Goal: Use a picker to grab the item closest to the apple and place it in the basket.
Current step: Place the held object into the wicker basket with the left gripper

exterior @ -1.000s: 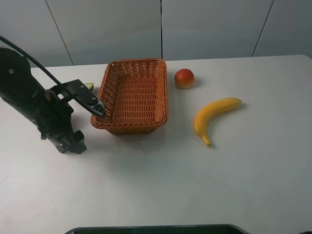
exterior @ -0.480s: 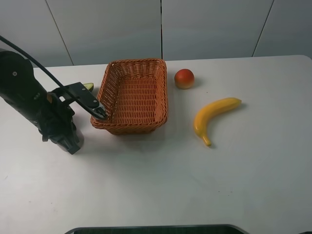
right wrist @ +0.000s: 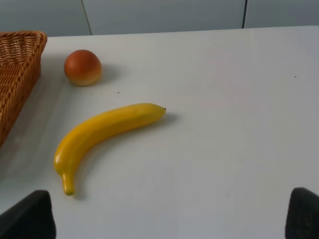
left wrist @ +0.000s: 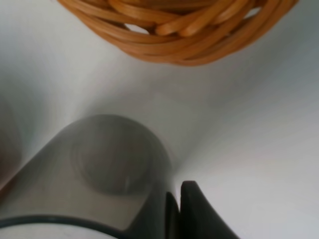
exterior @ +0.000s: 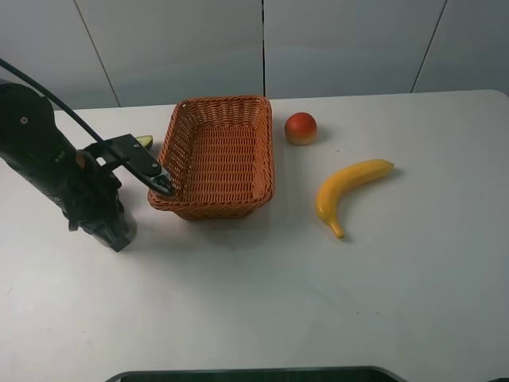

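Note:
The red-orange apple [exterior: 301, 127] [right wrist: 82, 67] lies on the white table just right of the wicker basket [exterior: 262, 151] [right wrist: 20, 59]. A yellow banana [exterior: 350, 188] [right wrist: 104, 132] rests in front of the apple and to its right, apart from it. My left gripper [exterior: 163, 183] [left wrist: 174, 211] is shut on the thin wall of a clear cup, its tips low beside the basket's near left corner [left wrist: 179, 35]. In the right wrist view my right gripper [right wrist: 164, 221] stands open, facing the banana from a distance. The right arm is out of the exterior high view.
A small yellow-green object [exterior: 145, 142] peeks out behind the left arm, left of the basket. The black left arm [exterior: 56, 167] fills the table's left side. A dark edge [exterior: 254, 372] runs along the table's front.
The left gripper closed near the basket's corner over the first half second. It has since held still. The fruit and the basket stayed put.

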Tool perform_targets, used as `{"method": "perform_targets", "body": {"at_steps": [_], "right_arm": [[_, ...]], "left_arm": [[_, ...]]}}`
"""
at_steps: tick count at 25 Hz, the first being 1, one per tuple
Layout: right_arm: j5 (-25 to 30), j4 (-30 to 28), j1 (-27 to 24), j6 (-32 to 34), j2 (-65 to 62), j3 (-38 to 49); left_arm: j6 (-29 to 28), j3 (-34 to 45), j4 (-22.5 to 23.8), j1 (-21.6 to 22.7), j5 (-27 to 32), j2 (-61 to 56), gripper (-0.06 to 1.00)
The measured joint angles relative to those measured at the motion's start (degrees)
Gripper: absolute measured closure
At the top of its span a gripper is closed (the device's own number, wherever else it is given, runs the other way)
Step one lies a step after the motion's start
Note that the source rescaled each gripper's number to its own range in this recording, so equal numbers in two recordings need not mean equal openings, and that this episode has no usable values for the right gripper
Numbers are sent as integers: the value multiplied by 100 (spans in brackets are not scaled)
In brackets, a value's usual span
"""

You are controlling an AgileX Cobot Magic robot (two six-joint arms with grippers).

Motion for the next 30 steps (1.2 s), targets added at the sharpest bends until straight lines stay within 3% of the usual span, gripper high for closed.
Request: {"method": "perform_targets", "body": {"at_steps": [12, 30], "right_arm": [[0, 0, 0, 0, 0, 0], [0, 0, 0, 0, 0, 0]], "left_arm": [[-214, 0, -49, 0, -57, 0, 94], [-815, -881, -49, 0, 1807, -1533, 94]]}}
